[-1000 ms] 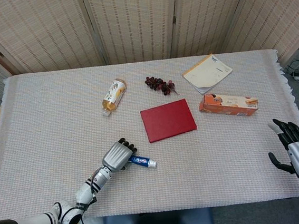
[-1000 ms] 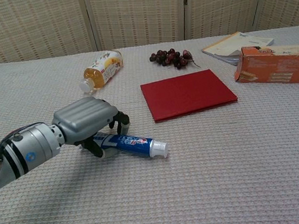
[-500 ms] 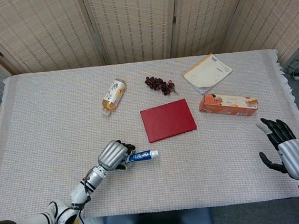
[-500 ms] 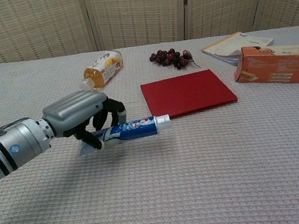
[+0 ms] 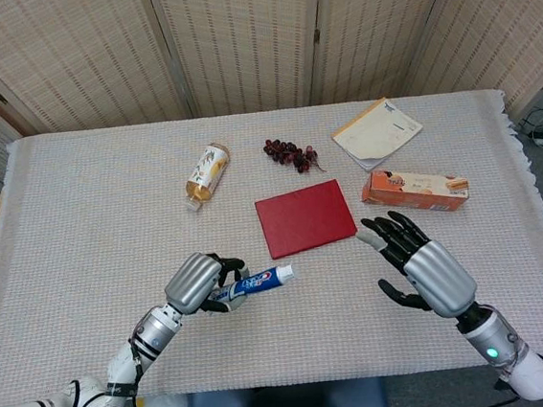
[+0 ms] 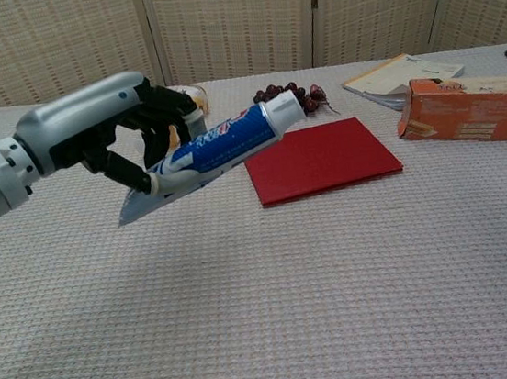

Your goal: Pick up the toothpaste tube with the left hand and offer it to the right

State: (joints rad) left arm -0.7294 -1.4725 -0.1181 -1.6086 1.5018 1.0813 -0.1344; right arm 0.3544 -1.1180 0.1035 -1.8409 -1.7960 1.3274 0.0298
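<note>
The left hand (image 6: 106,115) grips the toothpaste tube (image 6: 216,150) near its flat crimped end, fingers curled over the top and thumb beneath, and holds it off the table (image 6: 341,299), nearer the robot than the red book (image 6: 321,158), which serves as the landmark here. The chest view shows what the head view cannot: the tube is tilted, its white cap raised and its crimped tail lower, with clear air between it and the cloth; in that view the cap overlaps the book's far left corner. The head view instead gives the layout from above: the left hand (image 5: 195,282) and tube (image 5: 252,282) sit on the near left side of the book (image 5: 306,217), and the tube's long axis runs roughly left to right, cap pointing toward the right hand (image 5: 420,264). That right hand, spread with fingers apart and holding nothing, hovers near the book's near right corner, well apart from the cap; the chest view catches only dark slivers at its right edge. Beyond the book, to its right, lies an orange box (image 5: 415,190); behind the box and slightly to its left is a notepad (image 5: 376,132). Directly behind the book sits a bunch of dark grapes (image 5: 290,154), and to the far left of it a drink bottle (image 5: 207,174) lies on its side.
</note>
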